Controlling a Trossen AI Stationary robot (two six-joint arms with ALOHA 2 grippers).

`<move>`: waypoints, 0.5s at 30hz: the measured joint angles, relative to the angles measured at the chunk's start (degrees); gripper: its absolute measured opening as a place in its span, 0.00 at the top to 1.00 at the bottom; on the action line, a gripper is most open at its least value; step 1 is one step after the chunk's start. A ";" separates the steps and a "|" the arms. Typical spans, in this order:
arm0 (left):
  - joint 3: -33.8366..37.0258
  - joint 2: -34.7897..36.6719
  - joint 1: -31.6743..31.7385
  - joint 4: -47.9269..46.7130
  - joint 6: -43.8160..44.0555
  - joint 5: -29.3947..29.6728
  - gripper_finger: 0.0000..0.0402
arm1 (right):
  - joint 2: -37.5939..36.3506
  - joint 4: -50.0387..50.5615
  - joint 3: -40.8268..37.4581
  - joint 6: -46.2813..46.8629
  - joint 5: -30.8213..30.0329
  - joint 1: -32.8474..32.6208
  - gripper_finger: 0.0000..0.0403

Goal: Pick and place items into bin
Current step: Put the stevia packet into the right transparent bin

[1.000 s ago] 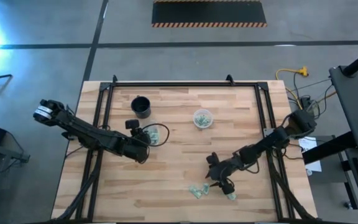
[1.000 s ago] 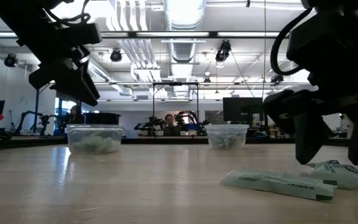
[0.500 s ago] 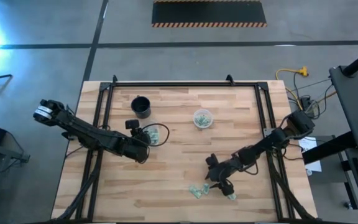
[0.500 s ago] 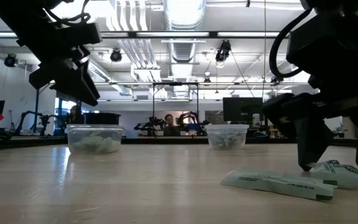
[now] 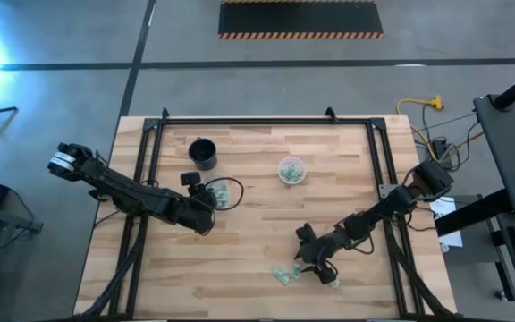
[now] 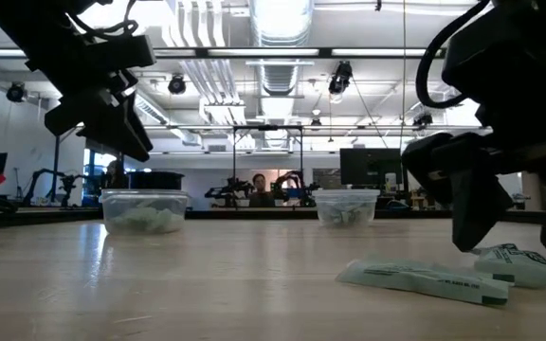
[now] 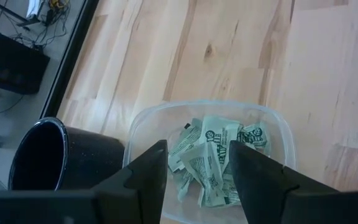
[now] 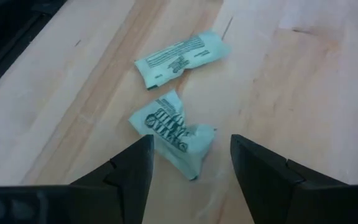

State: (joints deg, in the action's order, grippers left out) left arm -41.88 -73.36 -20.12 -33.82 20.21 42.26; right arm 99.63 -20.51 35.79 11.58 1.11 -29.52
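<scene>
The right gripper, fingers spread, hangs directly over a crumpled green-and-white packet on the table's near side; the left gripper, also spread, waits far away.

From above, the right end effector covers part of the items near the bench's front edge; their print is too small to read.
</scene>
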 joint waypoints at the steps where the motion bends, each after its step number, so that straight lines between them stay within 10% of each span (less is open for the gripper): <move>1: 0.01 0.00 0.00 0.02 0.00 0.00 0.61 | 0.00 0.03 0.00 -0.15 -0.05 0.00 0.50; 15: -0.01 0.00 0.00 0.35 -0.11 0.00 0.61 | 0.00 -0.02 0.11 -0.62 0.19 0.00 0.55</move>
State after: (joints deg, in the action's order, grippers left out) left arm -41.89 -73.36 -20.12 -33.47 20.10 42.26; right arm 99.63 -20.53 35.90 10.96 1.30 -29.52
